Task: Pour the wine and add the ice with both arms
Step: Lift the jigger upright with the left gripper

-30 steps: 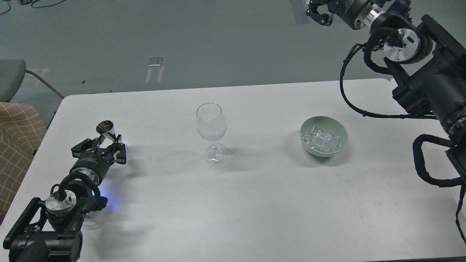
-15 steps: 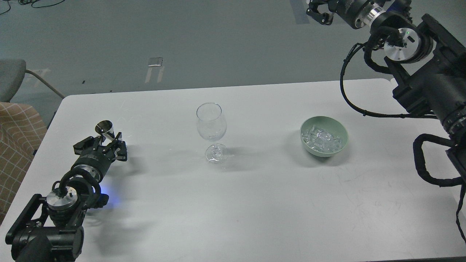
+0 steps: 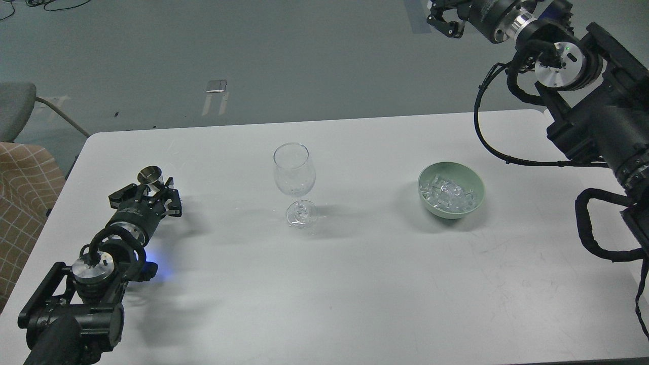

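Left gripper (image 3: 154,188) pinches a small metal cup (image 3: 150,176), apparently upright, left of the wine glass (image 3: 294,175). Right gripper (image 3: 442,20) state: cannot tell.

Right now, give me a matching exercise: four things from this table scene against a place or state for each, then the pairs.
1. clear stemmed wine glass
2. pale green round bowl
3. small shiny metal cup
4. right hand

A. in the left hand, table's left side
B. holds clear glassy ice cubes
C. raised beyond the table's far edge
D. upright at table centre

Pairs: 1-D, 2-B, 3-A, 4-C
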Robot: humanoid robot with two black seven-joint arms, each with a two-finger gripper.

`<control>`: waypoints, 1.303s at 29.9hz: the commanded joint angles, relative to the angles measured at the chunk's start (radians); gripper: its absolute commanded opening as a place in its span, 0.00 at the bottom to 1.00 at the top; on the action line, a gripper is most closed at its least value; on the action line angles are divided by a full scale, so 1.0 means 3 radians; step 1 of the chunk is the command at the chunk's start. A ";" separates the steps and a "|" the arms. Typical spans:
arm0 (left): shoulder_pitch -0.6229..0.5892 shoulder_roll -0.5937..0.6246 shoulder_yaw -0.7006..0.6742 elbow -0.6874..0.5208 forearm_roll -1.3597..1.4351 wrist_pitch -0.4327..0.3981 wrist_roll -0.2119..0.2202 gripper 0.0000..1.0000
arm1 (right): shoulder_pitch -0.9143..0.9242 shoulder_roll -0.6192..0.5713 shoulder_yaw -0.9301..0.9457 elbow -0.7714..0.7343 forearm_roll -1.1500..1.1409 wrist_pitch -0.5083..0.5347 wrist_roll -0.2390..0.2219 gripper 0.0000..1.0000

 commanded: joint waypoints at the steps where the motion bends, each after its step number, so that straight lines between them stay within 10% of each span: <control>1: -0.0009 -0.0002 -0.0001 0.0048 0.0000 -0.0063 0.0000 0.22 | 0.0009 0.0000 0.0002 0.0000 -0.0001 0.0000 0.0005 1.00; 17: -0.0029 -0.0043 -0.0047 -0.0008 -0.0026 -0.0508 0.0041 0.11 | 0.0045 -0.0067 0.0007 -0.0031 0.0015 0.0005 0.0005 1.00; 39: -0.0060 0.0391 0.0025 -0.1858 -0.0031 0.0642 0.0276 0.10 | 0.0030 -0.0133 0.0012 -0.0025 0.0015 0.0005 0.0005 1.00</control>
